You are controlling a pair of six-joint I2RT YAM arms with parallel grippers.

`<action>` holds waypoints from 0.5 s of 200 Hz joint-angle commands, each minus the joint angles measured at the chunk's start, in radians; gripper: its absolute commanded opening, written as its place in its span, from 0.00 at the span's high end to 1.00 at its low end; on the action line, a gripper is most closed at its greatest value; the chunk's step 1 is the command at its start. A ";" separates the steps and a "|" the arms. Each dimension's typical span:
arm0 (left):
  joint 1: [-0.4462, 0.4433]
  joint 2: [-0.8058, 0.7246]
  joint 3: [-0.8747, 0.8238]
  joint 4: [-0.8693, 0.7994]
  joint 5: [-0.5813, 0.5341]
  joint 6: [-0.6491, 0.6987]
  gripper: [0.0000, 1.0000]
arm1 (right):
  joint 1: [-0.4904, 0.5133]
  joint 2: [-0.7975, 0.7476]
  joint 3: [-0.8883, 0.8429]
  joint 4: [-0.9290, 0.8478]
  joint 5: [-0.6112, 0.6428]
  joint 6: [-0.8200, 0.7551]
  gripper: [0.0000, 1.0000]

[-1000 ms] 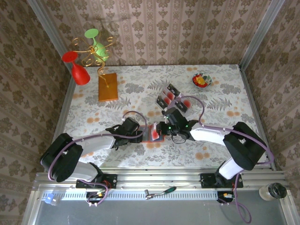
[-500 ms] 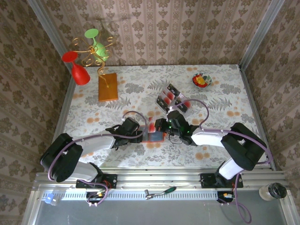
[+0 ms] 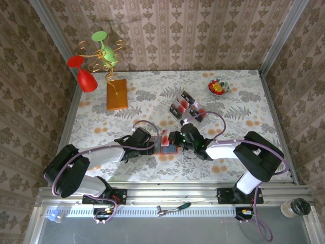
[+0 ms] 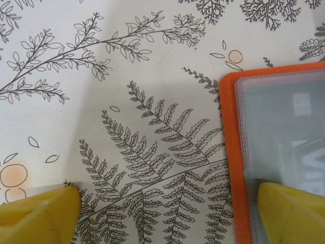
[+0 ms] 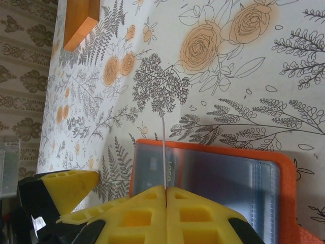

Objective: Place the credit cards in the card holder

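The card holder point(image 3: 163, 148) lies open on the table, orange with a grey-blue inside point(image 5: 218, 175). My right gripper point(image 3: 175, 138) hovers over it, shut on one of the credit cards point(image 3: 165, 136); in the right wrist view this card point(image 5: 163, 147) shows edge-on, sticking out of the shut gripper point(image 5: 166, 190) above the holder's left pocket. My left gripper point(image 3: 151, 146) is open at the holder's left edge. One of its yellow fingertips point(image 4: 292, 211) rests on the holder point(image 4: 277, 127), the other on bare cloth. More credit cards point(image 3: 185, 107) lie fanned out further back.
An orange-brown block point(image 3: 117, 94) carrying a gold wire stand with a red glass point(image 3: 85, 76) and a green glass point(image 3: 103, 43) stands at the back left. A small bowl point(image 3: 219, 87) sits at the back right. Walls close in the table on three sides.
My right gripper has moved slightly back with the card, which now stands over the holder's left half. The left gripper has stayed in place, open.
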 commanded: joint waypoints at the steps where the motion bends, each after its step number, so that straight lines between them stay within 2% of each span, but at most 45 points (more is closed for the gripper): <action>1: -0.009 -0.010 -0.018 -0.032 -0.014 -0.018 0.09 | 0.008 0.019 -0.015 0.041 0.039 0.013 1.00; 100: -0.009 -0.017 -0.020 -0.035 -0.015 -0.019 0.09 | 0.015 0.059 -0.028 0.070 0.041 0.020 1.00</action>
